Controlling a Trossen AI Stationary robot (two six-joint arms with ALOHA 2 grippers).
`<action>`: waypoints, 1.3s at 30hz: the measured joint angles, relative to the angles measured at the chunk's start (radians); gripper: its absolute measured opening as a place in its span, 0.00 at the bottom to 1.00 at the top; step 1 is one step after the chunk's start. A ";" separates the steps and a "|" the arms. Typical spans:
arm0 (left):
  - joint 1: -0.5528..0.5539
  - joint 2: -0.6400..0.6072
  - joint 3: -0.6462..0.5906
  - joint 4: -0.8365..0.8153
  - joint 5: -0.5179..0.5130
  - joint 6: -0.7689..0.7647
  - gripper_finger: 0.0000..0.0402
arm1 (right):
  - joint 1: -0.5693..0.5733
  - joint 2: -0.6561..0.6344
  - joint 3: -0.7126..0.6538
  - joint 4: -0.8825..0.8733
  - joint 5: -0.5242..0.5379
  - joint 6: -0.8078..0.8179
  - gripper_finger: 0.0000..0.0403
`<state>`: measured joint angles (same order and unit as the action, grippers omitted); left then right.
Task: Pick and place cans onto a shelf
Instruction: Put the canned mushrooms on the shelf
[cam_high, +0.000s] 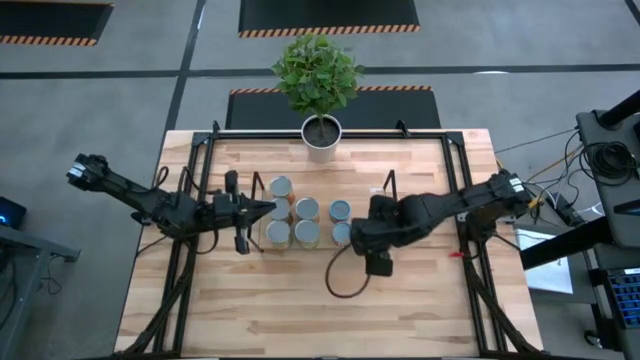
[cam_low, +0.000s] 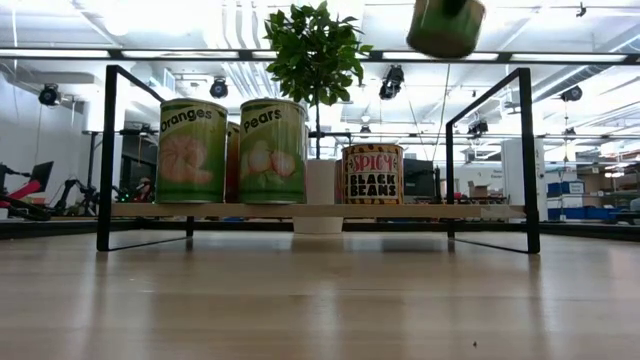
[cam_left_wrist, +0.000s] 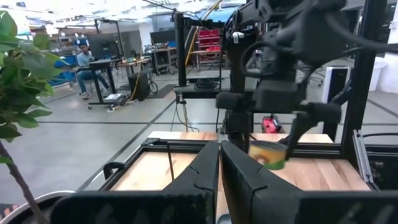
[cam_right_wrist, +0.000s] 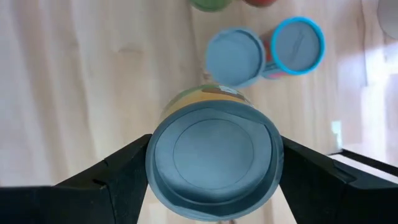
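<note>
low view: three cans stand upright on the light wood board of the shelf (cam_low: 320, 211), a low rack with thin black wire end frames. their printed labels read "oranges" on a green can (cam_low: 191, 151), "pears" on a second green can (cam_low: 272, 151) just beside it, and "spicy black beans" on a shorter orange-tan can (cam_low: 372, 174) set apart from them. a further can shows only as an orange sliver between the first two. behind the shelf stands a white plant pot (cam_low: 319, 182) holding a leafy green plant (cam_low: 314, 50).

high view: round silver-grey can tops (cam_high: 307, 209) sit in two rows on the pale wood-plank worktop (cam_high: 300, 310), five visible. the left tool (cam_high: 262, 209) is raised at the left end of the rows, fingers close together with a narrow gap and nothing between them. the right tool (cam_high: 362, 232) is at the right end of the rows, near a black cable loop (cam_high: 345, 275).

right wrist view: the right tool (cam_right_wrist: 213, 163) is clamped on a held can (cam_right_wrist: 213, 160), one dark finger at each side of its ribbed grey lid, its label greenish-yellow. the low view shows this can (cam_low: 446, 25) raised well above the shelf. below it lie a grey-topped can (cam_right_wrist: 234, 56) and a blue-rimmed one (cam_right_wrist: 297, 45).
</note>
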<state>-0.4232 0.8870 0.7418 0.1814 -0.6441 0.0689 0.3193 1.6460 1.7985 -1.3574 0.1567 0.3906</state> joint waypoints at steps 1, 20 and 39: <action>0.000 0.000 0.000 0.000 0.000 0.000 0.00 | -0.013 0.001 -0.007 0.000 -0.001 -0.013 0.72; 0.000 0.001 0.000 0.006 0.000 0.000 0.00 | -0.083 0.094 -0.122 0.017 0.000 -0.150 0.72; -0.001 0.002 0.000 0.011 0.007 -0.001 0.00 | -0.111 0.096 -0.303 0.143 0.000 -0.263 0.72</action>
<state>-0.4240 0.8890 0.7418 0.1925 -0.6373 0.0681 0.2085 1.7420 1.4960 -1.2141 0.1570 0.1276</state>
